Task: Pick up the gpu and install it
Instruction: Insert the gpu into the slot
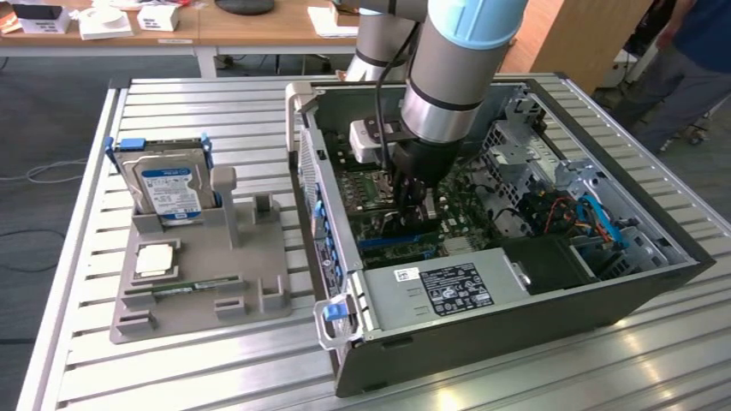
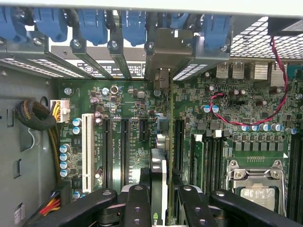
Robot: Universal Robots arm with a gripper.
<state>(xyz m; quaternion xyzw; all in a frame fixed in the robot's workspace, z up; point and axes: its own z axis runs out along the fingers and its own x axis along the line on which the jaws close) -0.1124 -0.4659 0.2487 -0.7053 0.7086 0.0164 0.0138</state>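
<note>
Grey metal slats make up the table (image 1: pixel 171 368), and on it lies a big black computer case (image 1: pixel 639 282) with its side off. The robot arm reaches down into the case. Its gripper (image 2: pixel 162 193) has its two black fingers (image 2: pixel 137 198) pressed on the gpu (image 2: pixel 159 163), one on each side, so the card is clamped between them. The gpu stands up on its thin edge over the green motherboard (image 2: pixel 128 123), in line with the long black slots. Its silver end bracket (image 2: pixel 163 52) sits up against the back wall of the case, under the row of blue clips (image 2: pixel 94 23). I cannot tell if the card is pushed all the way into its slot. A white slot (image 2: pixel 86 151) is off to one side of it, and the CPU socket (image 2: pixel 255 184) is on the other side. On the exterior view's left, a grey holder tray (image 1: pixel 263 257) sits beside the case. A hard drive with a blue label (image 1: pixel 169 188) stands in it, and a thin RAM stick (image 1: pixel 194 287) lies near its front. A person (image 1: pixel 686 51) stands past the table's far corner.
</note>
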